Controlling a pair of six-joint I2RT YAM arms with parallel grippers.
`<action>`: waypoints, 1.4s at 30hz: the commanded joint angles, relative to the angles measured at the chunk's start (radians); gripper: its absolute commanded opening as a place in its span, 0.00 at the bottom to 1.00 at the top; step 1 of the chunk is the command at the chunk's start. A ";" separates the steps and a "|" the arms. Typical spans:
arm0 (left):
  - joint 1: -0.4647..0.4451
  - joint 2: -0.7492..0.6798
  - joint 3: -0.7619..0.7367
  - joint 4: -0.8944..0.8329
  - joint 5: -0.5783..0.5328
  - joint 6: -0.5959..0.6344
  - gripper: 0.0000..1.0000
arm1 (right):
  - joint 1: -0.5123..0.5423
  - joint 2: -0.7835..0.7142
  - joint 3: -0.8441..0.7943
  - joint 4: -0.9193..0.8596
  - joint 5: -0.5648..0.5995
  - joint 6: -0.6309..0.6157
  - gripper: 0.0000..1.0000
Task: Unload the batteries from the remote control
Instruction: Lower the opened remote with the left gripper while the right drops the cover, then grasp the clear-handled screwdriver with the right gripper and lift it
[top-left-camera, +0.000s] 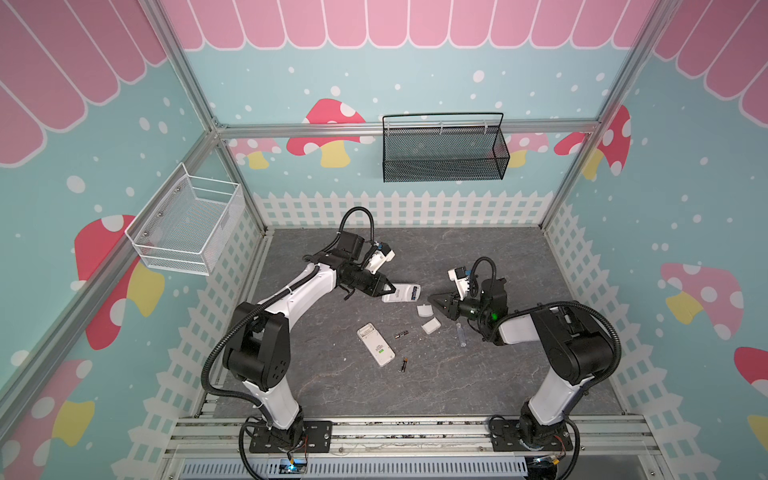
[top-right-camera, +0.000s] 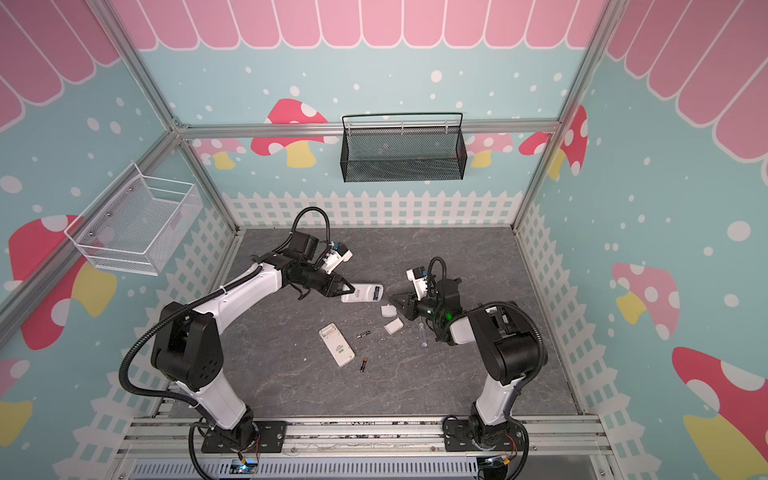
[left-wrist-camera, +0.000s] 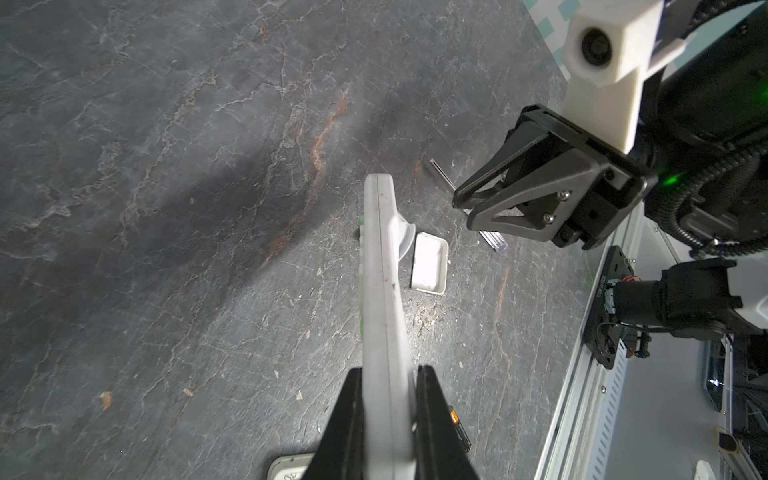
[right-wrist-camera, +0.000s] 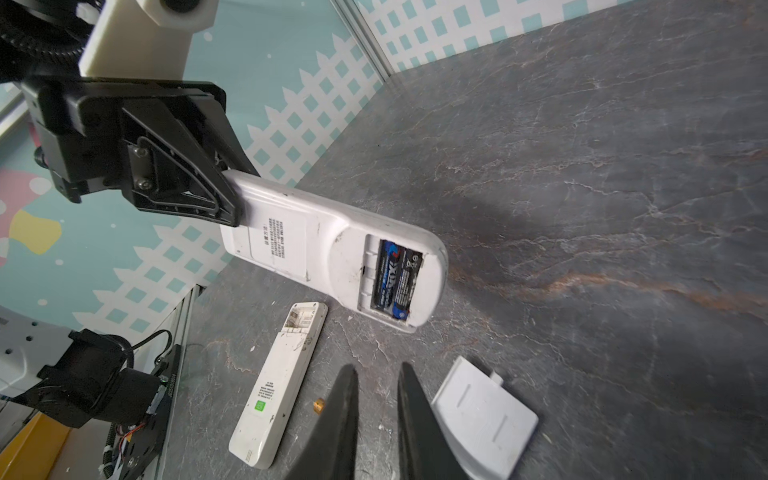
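My left gripper is shut on one end of a white remote control and holds it off the floor. Its back compartment is open, and two black batteries with blue marks lie inside. My right gripper hangs just right of the remote's free end, its jaws a narrow gap apart with nothing between them. Two loose gold-ended batteries lie on the floor beside a second white remote, which has an empty compartment.
Two small white covers lie under and beside the right gripper. A clear-handled screwdriver lies by the right arm. A black mesh basket hangs on the back wall and a white wire basket on the left wall.
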 joint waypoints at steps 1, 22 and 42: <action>0.008 0.015 -0.028 0.051 -0.027 -0.039 0.00 | -0.006 -0.057 -0.025 -0.068 0.066 -0.058 0.24; 0.088 0.094 -0.156 0.215 -0.032 -0.289 0.00 | 0.086 -0.555 -0.053 -0.985 0.731 -0.048 0.35; 0.098 0.078 -0.180 0.191 -0.290 -0.198 0.76 | 0.217 -0.449 -0.108 -0.970 0.814 0.022 0.40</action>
